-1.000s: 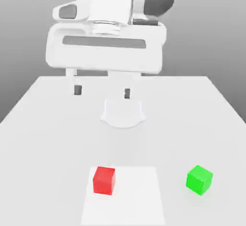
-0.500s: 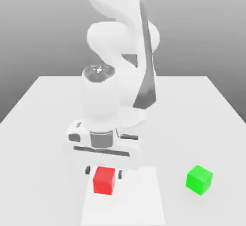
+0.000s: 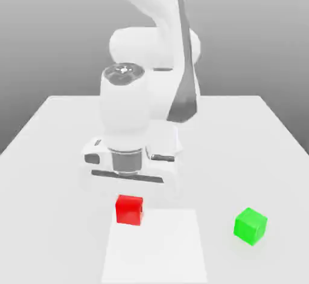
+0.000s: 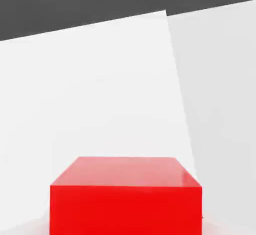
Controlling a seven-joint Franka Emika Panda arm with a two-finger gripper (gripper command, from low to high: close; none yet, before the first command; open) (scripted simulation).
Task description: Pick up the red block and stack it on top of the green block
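The red block [image 3: 130, 210] hangs just under my hand, lifted a little off the white table [image 3: 54, 156], near the front at the exterior view's left of centre. My gripper [image 3: 130, 202] points straight down and is shut on it; the hand's body hides the fingers. In the hand view the red block [image 4: 125, 196] sits close in front of the camera. The green block [image 3: 250, 226] rests on the table at the exterior view's right, well apart from the red block and the gripper.
A lighter white rectangular patch [image 3: 154, 249] lies on the table below and in front of the red block. The arm's own column and base [image 3: 163, 95] stand behind the hand. The table's side edges run toward the back.
The hand came down from high at the back onto the red block, the fingers closed on it, and hand and block have now risen slightly. The green block has not moved.
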